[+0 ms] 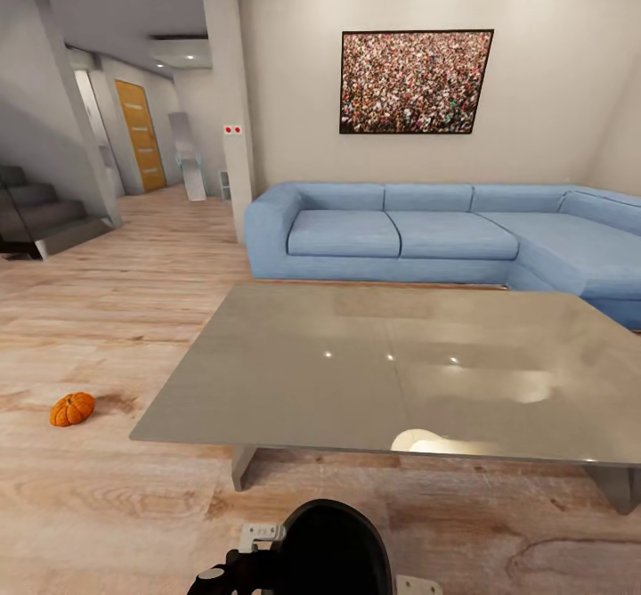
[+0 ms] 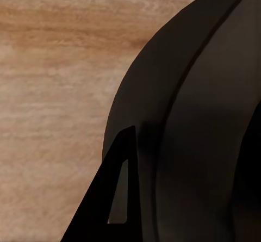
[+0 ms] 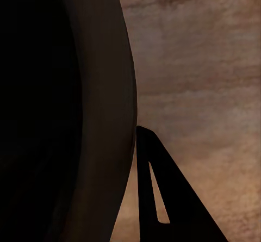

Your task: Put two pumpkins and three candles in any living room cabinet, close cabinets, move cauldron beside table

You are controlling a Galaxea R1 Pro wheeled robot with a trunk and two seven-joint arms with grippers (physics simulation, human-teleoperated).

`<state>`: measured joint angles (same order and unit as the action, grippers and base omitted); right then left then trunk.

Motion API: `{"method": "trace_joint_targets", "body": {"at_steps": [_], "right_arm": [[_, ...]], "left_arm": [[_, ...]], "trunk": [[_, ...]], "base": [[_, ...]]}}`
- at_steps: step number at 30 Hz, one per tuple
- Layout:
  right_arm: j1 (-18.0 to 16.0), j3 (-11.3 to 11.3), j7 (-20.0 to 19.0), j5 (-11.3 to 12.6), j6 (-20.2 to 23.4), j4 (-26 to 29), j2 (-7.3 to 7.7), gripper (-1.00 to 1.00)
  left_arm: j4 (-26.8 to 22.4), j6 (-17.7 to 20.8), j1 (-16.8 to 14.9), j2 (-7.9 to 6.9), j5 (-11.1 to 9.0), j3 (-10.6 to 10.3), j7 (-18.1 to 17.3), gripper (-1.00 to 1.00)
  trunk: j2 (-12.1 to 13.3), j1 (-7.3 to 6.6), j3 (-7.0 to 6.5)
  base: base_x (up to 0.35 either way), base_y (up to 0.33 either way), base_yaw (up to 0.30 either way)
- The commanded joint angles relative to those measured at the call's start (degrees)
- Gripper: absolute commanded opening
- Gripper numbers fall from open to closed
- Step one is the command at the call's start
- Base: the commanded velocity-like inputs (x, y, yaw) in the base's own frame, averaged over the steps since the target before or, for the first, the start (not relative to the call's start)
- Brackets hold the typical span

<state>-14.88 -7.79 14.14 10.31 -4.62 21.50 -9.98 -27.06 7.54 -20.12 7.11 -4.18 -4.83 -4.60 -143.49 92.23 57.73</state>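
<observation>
Orange pumpkin on floor, grey table beside

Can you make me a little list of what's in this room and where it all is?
pumpkin: on the wood floor, left of the table, lying apart from it
table: low, glossy grey top, nothing on it
sofa: blue, behind the table, against the wall
picture: hanging above the sofa
stairs: far left
door: orange, down the hallway
black round thing: close to the robot, bottom of the head view
</observation>
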Motion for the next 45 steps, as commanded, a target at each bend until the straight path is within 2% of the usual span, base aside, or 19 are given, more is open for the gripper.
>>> {"method": "trace_joint_targets", "body": {"at_steps": [1, 19, 45], "right_arm": [[-0.1, -0.1, -0.2, 0.0, -0.4, 0.9, 0.05, -1.00], [-0.1, -0.1, -0.2, 0.0, -0.4, 0.9, 0.05, -1.00], [-0.1, -0.1, -0.2, 0.0, -0.4, 0.9, 0.05, -1.00]], "left_arm": [[-0.1, 0.4, 0.0, -0.43, 0.0, 0.4, -0.1, -1.00], [-0.1, 0.4, 0.0, -0.43, 0.0, 0.4, 0.0, -1.00], [-0.1, 0.4, 0.0, -0.43, 0.0, 0.4, 0.0, -1.00]], "trunk": [[0.0, -0.02, 0.05], [0.0, -0.02, 0.05], [0.0, -0.02, 0.05]], "base": [[0.000, 0.000, 0.000], [0.024, 0.000, 0.000], [0.105, 0.002, 0.000]]}}
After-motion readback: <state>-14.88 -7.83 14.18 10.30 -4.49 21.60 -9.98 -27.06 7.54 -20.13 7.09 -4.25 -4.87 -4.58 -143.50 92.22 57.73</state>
